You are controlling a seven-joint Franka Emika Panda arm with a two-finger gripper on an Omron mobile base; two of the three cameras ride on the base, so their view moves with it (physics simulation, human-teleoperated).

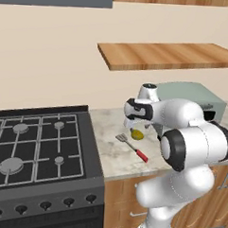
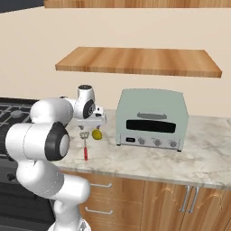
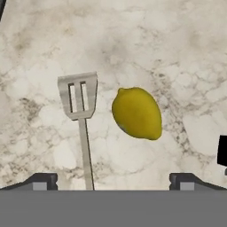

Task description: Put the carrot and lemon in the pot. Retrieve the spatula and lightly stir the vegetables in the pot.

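Observation:
The yellow lemon point(image 3: 136, 113) lies on the marble counter point(image 3: 177, 53), just right of the spatula's slotted grey blade point(image 3: 78, 95). The spatula point(image 1: 131, 147) points its red handle toward the counter's front edge. My gripper point(image 3: 113, 181) hangs a short way above the lemon point(image 1: 137, 134), open, with its fingertips point(image 3: 42, 181) wide apart and nothing between them. From the right side the gripper point(image 2: 93, 125) stands over the lemon point(image 2: 96, 134) and the spatula point(image 2: 85, 145). The pot and the carrot are out of view.
A pale green toaster oven point(image 2: 152, 118) stands on the counter right of the lemon. The black gas stove point(image 1: 38, 145) with its grates lies to the left. A wooden shelf point(image 1: 171, 55) hangs on the wall above.

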